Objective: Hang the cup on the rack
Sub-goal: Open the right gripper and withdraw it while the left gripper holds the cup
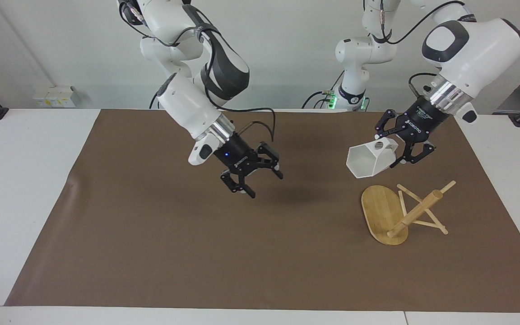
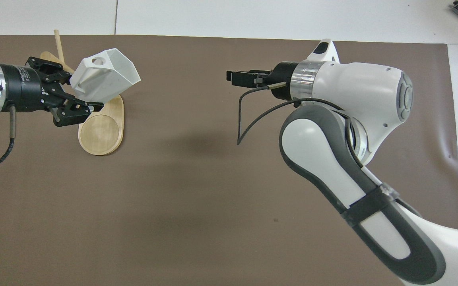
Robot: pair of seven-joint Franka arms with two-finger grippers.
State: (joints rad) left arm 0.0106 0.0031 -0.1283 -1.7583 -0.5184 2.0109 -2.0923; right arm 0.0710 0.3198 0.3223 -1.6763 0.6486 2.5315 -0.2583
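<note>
The left gripper (image 1: 397,153) is clenching the white cup (image 1: 370,161) by its body, holding it tilted in the air over the rack (image 1: 400,212). The right gripper (image 1: 255,178) is hanging spread wide and holding nothing, over the middle of the brown mat (image 1: 197,253). The facing view is showing the rack standing upright on its base toward the left arm's end; the overhead view is hiding most of its post under the cup (image 2: 103,79). The cup's inside is looking bare.

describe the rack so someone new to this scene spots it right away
On the brown mat, look toward the left arm's end of the table. The rack stands upright there, below the white cup the left gripper holds. It is the only bamboo thing: oval base, thick post, thin crossing pegs.
</note>
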